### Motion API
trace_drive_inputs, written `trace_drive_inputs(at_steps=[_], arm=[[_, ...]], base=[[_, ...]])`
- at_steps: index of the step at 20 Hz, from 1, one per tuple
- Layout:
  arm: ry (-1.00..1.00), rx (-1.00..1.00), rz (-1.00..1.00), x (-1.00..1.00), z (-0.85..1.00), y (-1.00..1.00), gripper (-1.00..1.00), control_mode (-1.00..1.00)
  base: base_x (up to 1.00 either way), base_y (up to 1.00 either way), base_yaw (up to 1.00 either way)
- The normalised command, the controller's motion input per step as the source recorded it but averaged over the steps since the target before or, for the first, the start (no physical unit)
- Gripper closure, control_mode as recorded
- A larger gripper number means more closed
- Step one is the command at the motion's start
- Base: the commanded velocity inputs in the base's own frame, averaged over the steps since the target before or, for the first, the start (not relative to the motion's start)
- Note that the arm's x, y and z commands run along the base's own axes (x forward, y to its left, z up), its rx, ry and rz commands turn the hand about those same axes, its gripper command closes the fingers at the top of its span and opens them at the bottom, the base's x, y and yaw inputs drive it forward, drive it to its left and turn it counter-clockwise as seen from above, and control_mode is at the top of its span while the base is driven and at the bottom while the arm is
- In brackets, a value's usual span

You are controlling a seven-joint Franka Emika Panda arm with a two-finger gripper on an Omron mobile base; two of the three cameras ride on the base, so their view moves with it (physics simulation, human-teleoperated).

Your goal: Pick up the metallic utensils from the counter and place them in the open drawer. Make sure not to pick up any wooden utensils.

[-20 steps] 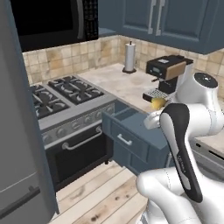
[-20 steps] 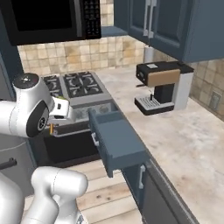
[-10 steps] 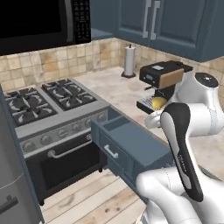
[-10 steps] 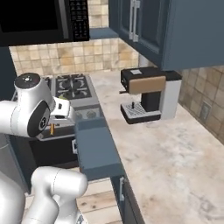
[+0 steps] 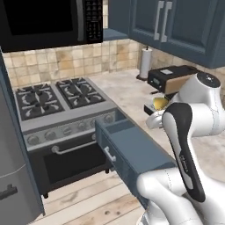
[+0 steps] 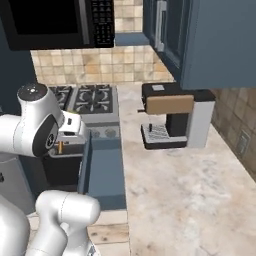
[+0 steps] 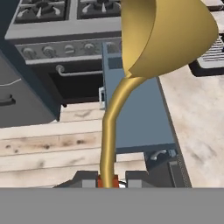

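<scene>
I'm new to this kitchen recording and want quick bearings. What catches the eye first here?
The shiny golden spoon fills the hand view, its handle pinched in the shut gripper and its bowl hanging above the open drawer. In the left base view that slate-blue drawer juts out beside the stove. In the right base view a coffee machine stands on the marbled counter.

glossy golden metal spoon (image 7: 144, 57), marbled stone counter (image 6: 185, 190)
</scene>
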Motion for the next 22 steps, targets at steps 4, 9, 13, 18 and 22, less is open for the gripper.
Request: trace_drive_inputs(at_steps=[4,9,13,18,22], arm=[[0.00,0.00,0.00,0.00,0.00,0.00,1.00,1.00],[0.00,0.00,0.00,0.00,0.00,0.00,1.00,1.00],[0.00,0.00,0.00,0.00,0.00,0.00,1.00,1.00],[0.00,0.00,0.00,0.00,0.00,0.00,1.00,1.00],[0.00,0.00,0.00,0.00,0.00,0.00,1.00,1.00]], base=[[0.23,-0.44,0.34],[0.21,-0.51,0.34],[0.17,-0.70,0.25],[0.03,-0.41,0.00],[0.00,-0.53,0.00]])
